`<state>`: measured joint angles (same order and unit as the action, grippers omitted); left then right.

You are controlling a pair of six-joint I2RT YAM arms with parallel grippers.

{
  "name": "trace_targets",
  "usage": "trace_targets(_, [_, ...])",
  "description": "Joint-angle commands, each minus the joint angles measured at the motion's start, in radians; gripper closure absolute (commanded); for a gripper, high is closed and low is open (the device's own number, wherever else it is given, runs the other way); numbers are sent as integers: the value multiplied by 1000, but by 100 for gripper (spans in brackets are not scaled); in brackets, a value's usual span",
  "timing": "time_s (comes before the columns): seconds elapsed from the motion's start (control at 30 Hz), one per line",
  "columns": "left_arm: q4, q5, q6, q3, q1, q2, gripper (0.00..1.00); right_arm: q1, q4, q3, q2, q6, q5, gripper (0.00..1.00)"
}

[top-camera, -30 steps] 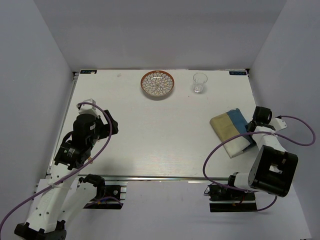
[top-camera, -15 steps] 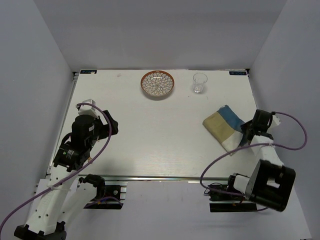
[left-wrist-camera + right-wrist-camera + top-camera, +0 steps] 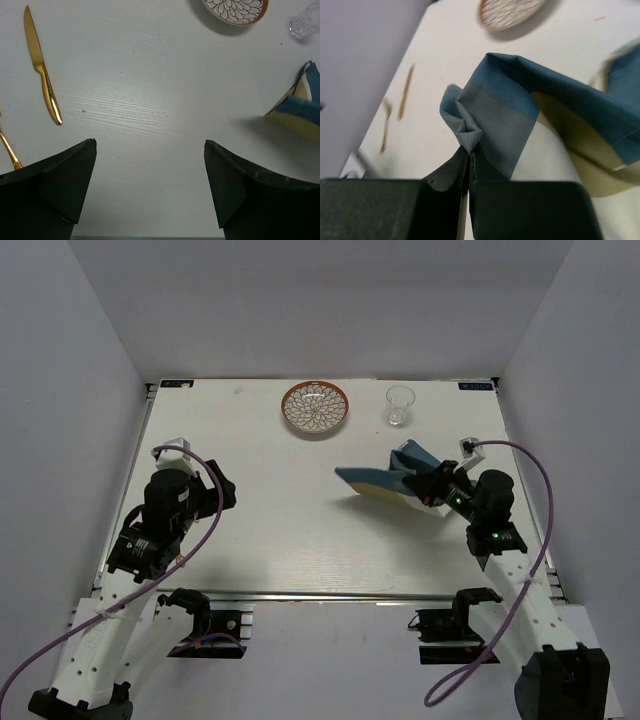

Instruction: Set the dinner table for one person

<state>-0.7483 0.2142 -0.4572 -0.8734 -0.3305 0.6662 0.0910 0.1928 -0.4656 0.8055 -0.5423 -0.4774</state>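
Surface [image 3: 300,540]: white, running from the metal rail by the arm bases to the back wall — everything stands on it.
Left claw [image 3: 150,146]: spread wide and empty, hovering over bare surface at the near left.
Gold knife [image 3: 42,75]: flat on the surface just beyond that claw. Another gold handle [image 3: 7,147] lies beside it, too cut off to name.
Right claw [image 3: 468,156]: pressed together on a bunched blue corner of the blue, tan and white cloth, which hangs raised right of centre, folded and sagging.
Slip risk: the pinch takes only a small wad of cloth — a quick swing could tug it free, and it would likely land crumpled.
Glass [image 3: 399,405]: upright near the far edge, just beyond the cloth. A trailing flap could tip it.
Patterned plate [image 3: 315,407]: at the far edge, left of the glass. Dragging the cloth that way could shove it.
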Motion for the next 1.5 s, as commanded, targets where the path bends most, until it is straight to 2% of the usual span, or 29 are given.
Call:
trace_targets(0.0, [-8,39,-21,-6,-4,4,2,85,73,39,-60,-13,-148,100])
trace_targets(0.2, [-29,65,-51,-21,-4,6,2,274,27,73,-52,8,-259,100])
trace_targets(0.3, [-48,63,-57,-33,-4,21,2,354,-59,87,-17,63,-303,85])
trace_targets(0.33, [-49,50,-57,-39,-4,24,2,381,-76,102,-20,73,-311,57])
trace_targets(0.4, [-66,16,-81,-48,-4,45,2,418,-137,111,-49,103,-323,26])
trace_targets(0.43, [-69,-52,-87,-49,-4,55,2,432,-151,123,-108,113,-332,11])
trace_targets(0.5, [-48,-148,-132,-33,-4,81,2,440,-226,122,-176,152,-331,11])
trace_targets(0.53, [-31,-274,-146,5,-4,87,2,443,-275,89,-237,168,-275,11])
trace_targets(0.57, [25,-336,-178,31,-4,91,2,438,-374,68,-268,179,-235,11])
trace_targets(0.6, [56,-389,-198,62,-4,98,2,438,-424,47,-296,182,-171,11])
trace_targets(0.63, [85,-476,-216,129,-4,104,2,435,-459,30,-354,121,29,11])
trace_targets(0.73, [196,-553,-294,242,-4,119,2,434,-568,-10,-394,-23,335,11])
trace_targets(0.83, [250,-575,-342,315,-4,148,2,441,-644,-19,-287,-126,440,11])
trace_targets(0.87, [292,-585,-354,335,-4,156,2,438,-639,22,-261,-158,444,11])
trace_targets(1.0, [388,-616,-394,386,-13,237,2,449,-446,156,-192,-232,391,11])
trace_targets(1.13, [458,-619,-396,386,-35,309,2,455,-351,234,-218,-281,356,15])
trace_targets(1.33, [566,-607,-411,393,-74,426,2,472,-259,292,-169,-308,316,29])
trace_targets(1.37, [576,-605,-411,387,-87,478,2,475,-250,294,-146,-306,313,34])
trace_targets(1.47, [583,-595,-390,347,-99,590,3,487,-205,298,-108,-312,295,40])
